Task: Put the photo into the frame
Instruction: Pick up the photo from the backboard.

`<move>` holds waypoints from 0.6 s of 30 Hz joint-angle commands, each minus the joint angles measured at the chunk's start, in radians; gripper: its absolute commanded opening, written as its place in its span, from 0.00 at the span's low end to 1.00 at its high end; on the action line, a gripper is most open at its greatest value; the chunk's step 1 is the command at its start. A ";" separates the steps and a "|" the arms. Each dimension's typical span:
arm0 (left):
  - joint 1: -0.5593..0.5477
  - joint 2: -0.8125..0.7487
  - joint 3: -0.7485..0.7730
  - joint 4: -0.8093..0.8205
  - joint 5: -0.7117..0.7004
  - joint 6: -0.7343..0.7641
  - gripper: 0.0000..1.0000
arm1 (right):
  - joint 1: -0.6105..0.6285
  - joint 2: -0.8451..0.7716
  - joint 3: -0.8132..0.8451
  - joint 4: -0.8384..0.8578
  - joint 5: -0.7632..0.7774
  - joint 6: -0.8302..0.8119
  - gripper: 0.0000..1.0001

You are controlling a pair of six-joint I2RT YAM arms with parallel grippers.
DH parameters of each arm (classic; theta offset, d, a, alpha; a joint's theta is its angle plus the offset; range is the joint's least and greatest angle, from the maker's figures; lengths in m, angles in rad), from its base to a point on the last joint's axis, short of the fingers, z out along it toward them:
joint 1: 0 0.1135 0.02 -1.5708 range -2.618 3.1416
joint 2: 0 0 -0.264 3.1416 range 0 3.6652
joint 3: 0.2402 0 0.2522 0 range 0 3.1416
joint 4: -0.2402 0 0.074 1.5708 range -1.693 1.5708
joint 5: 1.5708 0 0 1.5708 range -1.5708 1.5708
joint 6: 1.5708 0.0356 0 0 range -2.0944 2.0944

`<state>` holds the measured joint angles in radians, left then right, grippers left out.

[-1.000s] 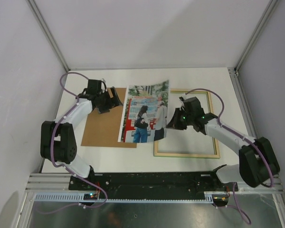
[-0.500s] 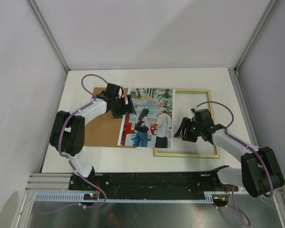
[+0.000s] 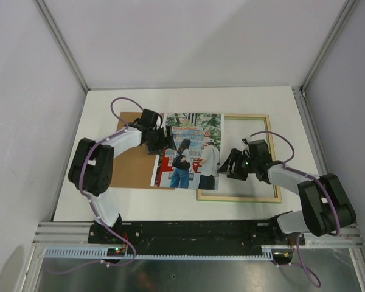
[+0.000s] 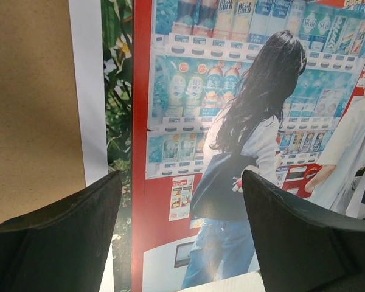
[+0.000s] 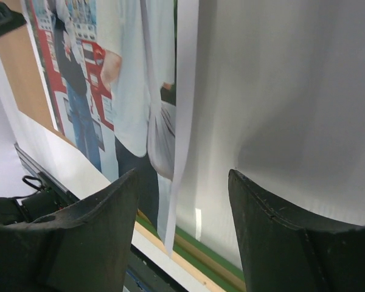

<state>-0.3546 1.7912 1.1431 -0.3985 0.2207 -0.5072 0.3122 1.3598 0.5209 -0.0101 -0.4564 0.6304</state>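
Note:
The photo lies face up on the table, its left part over a brown backing board and its right edge over the left rail of the frame, which shows pale wood. My left gripper hangs open over the photo's left side. In the left wrist view the photo fills the space between the open jaws of the left gripper. My right gripper is open at the photo's right edge. In the right wrist view the photo's white edge runs between the spread jaws of the right gripper, untouched, above the frame rail.
The brown board shows left of the photo's white border. White walls enclose the table on three sides. The arms' black base rail runs along the near edge. Purple cables loop off both arms.
My right gripper opened and let go of the photo, which dropped from tilted to flat. My left arm swung right from the board to the photo's left edge.

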 commanded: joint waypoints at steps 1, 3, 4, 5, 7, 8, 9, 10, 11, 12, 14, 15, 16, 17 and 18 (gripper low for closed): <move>-0.013 -0.001 0.037 0.022 -0.008 0.000 0.83 | -0.004 0.052 -0.004 0.180 -0.033 0.057 0.65; -0.014 -0.004 0.037 0.022 -0.008 0.000 0.83 | -0.005 0.073 -0.004 0.228 -0.036 0.080 0.65; -0.014 -0.006 0.037 0.022 -0.006 0.001 0.83 | -0.007 0.082 -0.004 0.252 -0.036 0.093 0.65; -0.015 -0.009 0.037 0.021 -0.005 0.002 0.83 | -0.008 0.094 -0.004 0.279 -0.036 0.103 0.65; -0.015 -0.015 0.037 0.020 0.000 0.003 0.83 | -0.017 0.120 -0.002 0.328 -0.034 0.121 0.64; -0.017 -0.018 0.038 0.020 0.003 0.005 0.82 | -0.024 0.136 0.001 0.348 -0.034 0.128 0.64; -0.017 -0.023 0.037 0.020 0.006 0.008 0.82 | -0.032 0.157 0.006 0.371 -0.037 0.133 0.64; -0.019 -0.026 0.037 0.020 0.008 0.010 0.82 | -0.042 0.180 0.011 0.387 -0.040 0.137 0.64; -0.020 -0.031 0.037 0.021 0.008 0.015 0.82 | -0.050 0.198 0.016 0.407 -0.043 0.140 0.64; -0.021 -0.034 0.035 0.020 0.009 0.018 0.82 | -0.060 0.222 0.024 0.421 -0.046 0.142 0.64; -0.021 -0.043 0.031 0.019 0.012 0.024 0.82 | -0.075 0.260 0.043 0.452 -0.059 0.146 0.64; -0.022 -0.047 0.031 0.019 0.016 0.026 0.82 | -0.080 0.275 0.052 0.470 -0.064 0.149 0.64; -0.023 -0.051 0.030 0.019 0.018 0.028 0.82 | -0.085 0.291 0.062 0.487 -0.069 0.152 0.64; -0.024 -0.054 0.029 0.019 0.021 0.030 0.82 | -0.088 0.304 0.076 0.499 -0.073 0.154 0.64; -0.026 -0.058 0.030 0.018 0.024 0.031 0.82 | -0.090 0.317 0.087 0.506 -0.075 0.156 0.64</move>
<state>-0.3679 1.7931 1.1431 -0.3981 0.2222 -0.4973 0.2386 1.6222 0.5560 0.4007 -0.5411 0.7815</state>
